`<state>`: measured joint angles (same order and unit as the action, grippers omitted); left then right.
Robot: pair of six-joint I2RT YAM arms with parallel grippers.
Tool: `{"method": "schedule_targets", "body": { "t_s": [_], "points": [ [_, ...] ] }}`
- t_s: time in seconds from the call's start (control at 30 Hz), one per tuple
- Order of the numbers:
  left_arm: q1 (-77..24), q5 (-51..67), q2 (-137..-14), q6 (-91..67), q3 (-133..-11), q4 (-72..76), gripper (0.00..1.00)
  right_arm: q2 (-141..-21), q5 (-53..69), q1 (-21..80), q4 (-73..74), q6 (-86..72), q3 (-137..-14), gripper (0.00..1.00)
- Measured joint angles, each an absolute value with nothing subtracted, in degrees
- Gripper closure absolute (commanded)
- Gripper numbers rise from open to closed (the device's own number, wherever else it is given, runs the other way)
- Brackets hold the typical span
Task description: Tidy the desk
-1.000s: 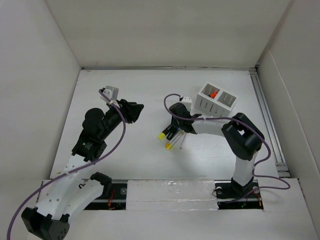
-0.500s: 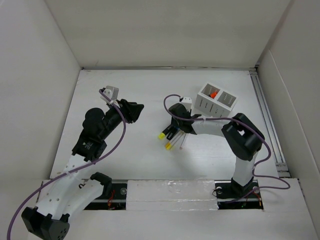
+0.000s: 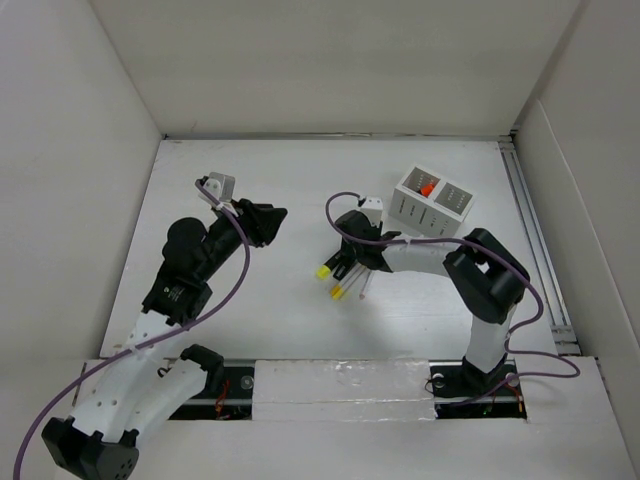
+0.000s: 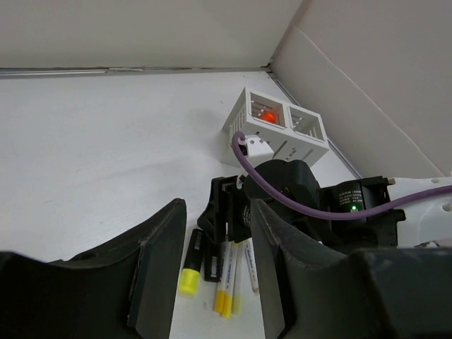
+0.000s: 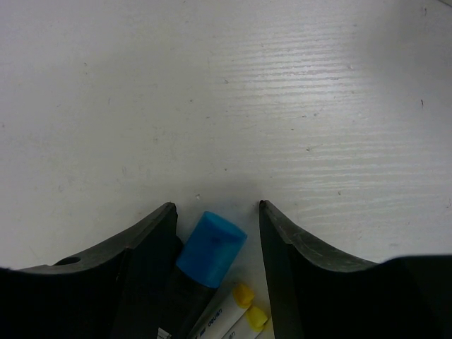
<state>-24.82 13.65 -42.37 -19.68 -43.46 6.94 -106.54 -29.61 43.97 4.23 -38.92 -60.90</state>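
I've got one orange item (image 3: 426, 188) in the organizer (image 3: 432, 205), markers (image 4: 227, 279) loose on desk (image 3: 270, 170); right gripper (image 5: 216, 208) spread around blue-capped marker (image 5: 210, 247), left gripper (image 4: 217, 206) spread, empty.

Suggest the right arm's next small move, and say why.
Probably close the right gripper on the blue-capped marker. It lies on the desk between the open jaws, with yellow-capped markers just beside it, so a grasp looks ready before any lift.

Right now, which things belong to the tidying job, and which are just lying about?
Job: desk, blue-capped marker, yellow-capped markers, organizer box, orange item inside it, right gripper over the markers.
Just there: metal rail, wall panels, empty left gripper.
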Motion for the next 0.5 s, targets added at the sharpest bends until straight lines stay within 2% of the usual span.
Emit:
{"method": "schedule_targets", "body": {
  "t_s": [0.17,0.3,0.43,0.47,0.5],
  "points": [
    [-24.82,13.8,-42.09,-19.73,-43.46,7.03,0.62,-106.0,-29.56,44.1,5.61,-39.29,-60.9,0.42],
    [-24.82,13.87,-41.58,-19.84,-43.46,7.11,0.62,-105.75,-29.21,44.38,6.72,-39.31,-60.88,0.55],
    [-24.82,14.15,-41.43,-19.86,-43.46,7.07,0.62,-105.49,-28.4,44.56,7.07,-39.53,-60.69,0.6],
    [-24.82,14.15,-41.34,-19.86,-43.46,7.07,0.62,-105.43,-28.1,44.62,7.09,-39.66,-60.6,0.68],
    [-24.82,14.15,-41.23,-19.88,-43.46,7.07,0.62,-105.41,-27.59,44.69,7.09,-39.77,-60.58,0.72]
  ]
}}
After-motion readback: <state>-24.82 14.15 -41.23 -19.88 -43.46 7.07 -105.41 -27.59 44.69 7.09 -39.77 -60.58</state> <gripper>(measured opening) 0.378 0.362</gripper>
